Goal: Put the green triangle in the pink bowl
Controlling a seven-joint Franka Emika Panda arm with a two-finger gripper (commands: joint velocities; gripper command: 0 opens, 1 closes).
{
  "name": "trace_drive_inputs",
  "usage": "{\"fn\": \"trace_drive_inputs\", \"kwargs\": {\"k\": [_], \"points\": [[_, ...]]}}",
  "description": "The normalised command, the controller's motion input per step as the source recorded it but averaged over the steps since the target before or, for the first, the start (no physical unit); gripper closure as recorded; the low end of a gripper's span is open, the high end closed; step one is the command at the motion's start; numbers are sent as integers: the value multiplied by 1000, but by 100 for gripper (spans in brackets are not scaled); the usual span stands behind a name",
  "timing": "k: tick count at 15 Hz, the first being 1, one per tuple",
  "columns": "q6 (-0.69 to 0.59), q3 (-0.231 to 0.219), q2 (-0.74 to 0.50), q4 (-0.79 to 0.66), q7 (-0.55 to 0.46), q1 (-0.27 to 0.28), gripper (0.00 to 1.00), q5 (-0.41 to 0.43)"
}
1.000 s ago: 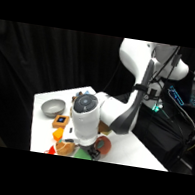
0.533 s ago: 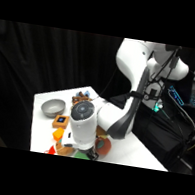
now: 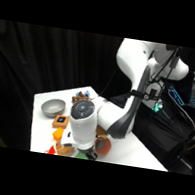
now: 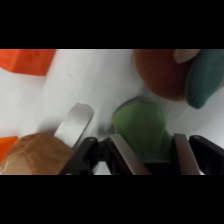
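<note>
Side view first: the arm reaches over the white table [image 3: 40, 127] and comes down at its near edge, so the big white wrist housing hides most of what's under it. The gripper [image 3: 83, 153] is right down at table level there, with a sliver of green poking out beneath it, which I'd guess is the green triangle [image 3: 81, 155], though it's too covered to be sure from here. The grey bowl [image 3: 52, 107] sits well off toward the far left corner. I can't pick out the pink bowl for certain in this view.

Wrist view is way more useful. The green triangle [image 4: 141, 129] lies flat on the white surface directly between the two metal fingers [image 4: 124, 152], one on each flank. The jaws are mostly shut, straddling it rather than pinching it; I see no squeeze yet. Its narrow, rounded end points away from the gripper, so the long axis runs along the fingers, not across them. The brown round thing with the teal patch [image 4: 165, 75] sits just beyond it. Closing straight in looks like the call.
</note>
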Motion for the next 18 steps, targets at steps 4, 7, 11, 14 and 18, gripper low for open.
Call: {"fn": "trace_drive_inputs", "kwargs": {"k": [4, 7, 11, 14, 18], "points": [[-130, -56, -269, -92, 62, 86, 97, 44], [-182, -46, -474, -259, 118, 85, 100, 70], [-107, -31, -595, -462, 94, 3, 100, 114], [45, -22, -656, -653, 63, -85, 100, 158], [162, -37, -688, -762, 31, -133, 100, 159]]}}
